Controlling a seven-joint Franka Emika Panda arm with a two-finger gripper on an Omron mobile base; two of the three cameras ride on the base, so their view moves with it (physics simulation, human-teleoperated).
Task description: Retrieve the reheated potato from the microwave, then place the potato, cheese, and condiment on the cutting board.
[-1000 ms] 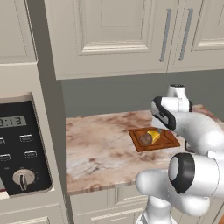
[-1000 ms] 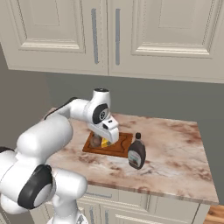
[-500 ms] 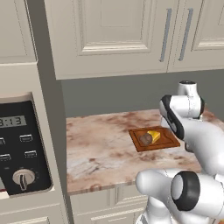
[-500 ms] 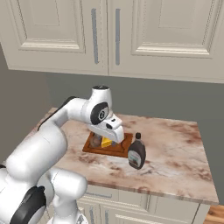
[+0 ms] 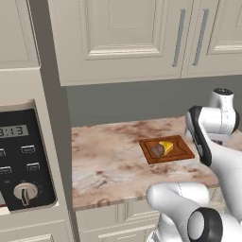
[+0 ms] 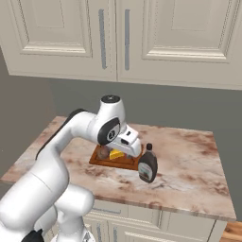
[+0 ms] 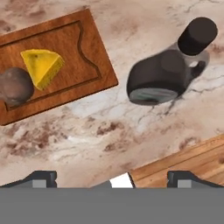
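Brown condiment (image 7: pixel 164 72): label unreadable | microwave (image 5: pixel 23 163) display: 3:13 visible

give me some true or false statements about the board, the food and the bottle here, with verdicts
1. The potato and the cheese both lie on the cutting board. True.
2. The condiment stands on the board. False: it stands on the marble counter beside the board.
3. The tool is shut on the bottle. False: its fingers are spread apart and hold nothing.
4. The cheese touches the bottle. False: they are apart, with the board's edge between them.
5. The bottle has a black cap. True.
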